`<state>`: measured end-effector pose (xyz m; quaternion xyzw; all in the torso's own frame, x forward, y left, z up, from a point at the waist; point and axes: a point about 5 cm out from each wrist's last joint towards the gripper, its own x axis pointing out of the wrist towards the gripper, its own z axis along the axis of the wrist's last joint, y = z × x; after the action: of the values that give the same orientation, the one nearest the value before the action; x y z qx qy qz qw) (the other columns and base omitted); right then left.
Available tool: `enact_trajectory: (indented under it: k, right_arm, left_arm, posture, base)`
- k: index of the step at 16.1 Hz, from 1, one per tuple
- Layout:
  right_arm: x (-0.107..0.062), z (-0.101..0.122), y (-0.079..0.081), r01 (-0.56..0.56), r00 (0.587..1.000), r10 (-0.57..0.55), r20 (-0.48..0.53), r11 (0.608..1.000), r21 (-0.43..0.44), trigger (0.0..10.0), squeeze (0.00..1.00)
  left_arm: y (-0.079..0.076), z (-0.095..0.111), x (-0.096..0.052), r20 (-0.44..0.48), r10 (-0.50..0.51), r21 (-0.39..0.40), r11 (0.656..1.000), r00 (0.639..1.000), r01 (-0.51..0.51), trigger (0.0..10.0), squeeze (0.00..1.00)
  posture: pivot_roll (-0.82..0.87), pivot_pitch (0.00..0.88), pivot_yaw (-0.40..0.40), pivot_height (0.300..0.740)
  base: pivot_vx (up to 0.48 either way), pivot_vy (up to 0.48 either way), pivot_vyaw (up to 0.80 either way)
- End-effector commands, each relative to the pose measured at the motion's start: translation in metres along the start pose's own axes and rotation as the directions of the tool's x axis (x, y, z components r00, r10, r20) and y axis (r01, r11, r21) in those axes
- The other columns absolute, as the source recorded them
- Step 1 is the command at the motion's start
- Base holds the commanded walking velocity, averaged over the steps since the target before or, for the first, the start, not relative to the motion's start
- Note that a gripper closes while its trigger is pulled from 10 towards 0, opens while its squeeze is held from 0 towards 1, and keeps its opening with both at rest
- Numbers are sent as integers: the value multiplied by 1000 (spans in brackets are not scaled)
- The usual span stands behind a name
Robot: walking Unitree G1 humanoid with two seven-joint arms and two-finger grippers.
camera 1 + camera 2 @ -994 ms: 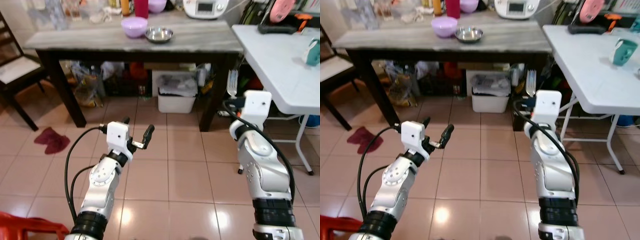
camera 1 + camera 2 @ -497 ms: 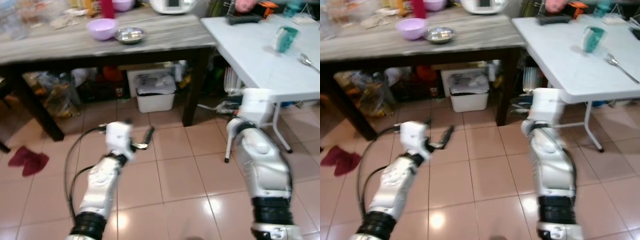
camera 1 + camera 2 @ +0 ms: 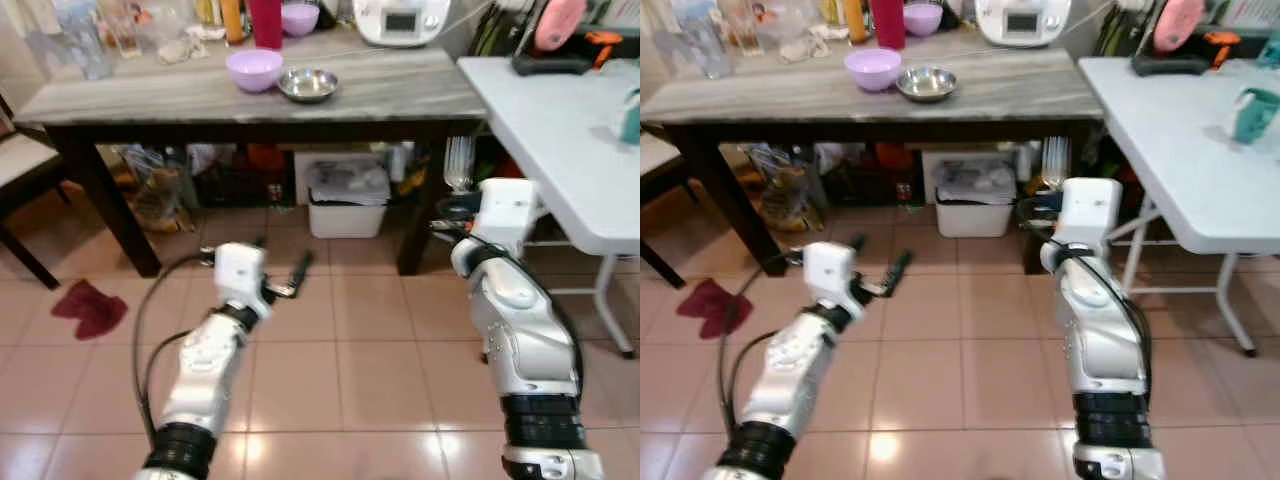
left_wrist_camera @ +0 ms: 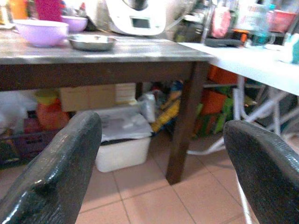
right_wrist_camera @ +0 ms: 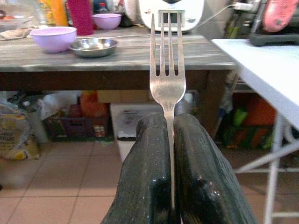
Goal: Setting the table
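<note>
Right gripper (image 5: 170, 140): clamped on the fork (image 5: 167, 70), the handle pinched between the two fingers (image 5: 147, 168); tines are carried upright and clear of the fingers, judged to keep the eating end untouched and visible during transport.
Fork location: held ahead of the right arm at about 1 o'clock from the robot, over the floor (image 3: 380, 340), not yet above any table.
Left gripper (image 3: 272, 268): spread wide with nothing between the fingers (image 4: 56, 172); held forward at about 11 o'clock, judged to be kept free for a second item.
Dark table (image 3: 180, 95): at 12 o'clock; a purple bowl (image 3: 253, 69) and a steel bowl (image 3: 308, 84) are set just beside each other near its front edge.
White table (image 3: 560, 130): at 2 o'clock, its near part bare; a teal cup (image 3: 1252, 113) stands further along it.
Step in hand: the fork is judged to be in transit to a place setting.
Risk: the thin handle is gripped low, so the fork could pivot if knocked.
</note>
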<state>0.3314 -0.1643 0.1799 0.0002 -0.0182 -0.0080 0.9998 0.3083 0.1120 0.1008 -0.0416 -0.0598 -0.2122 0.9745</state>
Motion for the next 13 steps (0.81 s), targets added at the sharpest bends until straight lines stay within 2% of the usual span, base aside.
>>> enact_trajectory:
  k: [1,8,13]
  right_arm:
    - [-1,3,-11,30,999,-30,15,1000,-6,10000,0]
    - [-6,-3,-9,30,1000,-30,3,1000,-4,10000,0]
    - [-7,-7,-11,33,999,-33,-19,999,15,10000,0]
  left_arm:
    - [-11,0,5,2,-29,-2,1000,1000,29,10000,0]
    - [-13,-2,2,-5,-26,-2,1000,1000,26,10000,0]
    - [-20,-3,4,-3,-48,-21,999,999,48,10000,0]
  posture:
    - [-235,98,-8,740]
    - [-235,93,-4,740]
    - [-238,78,-10,740]
  base:
    - [319,0,456]
    - [305,0,727]
    - [311,0,-80]
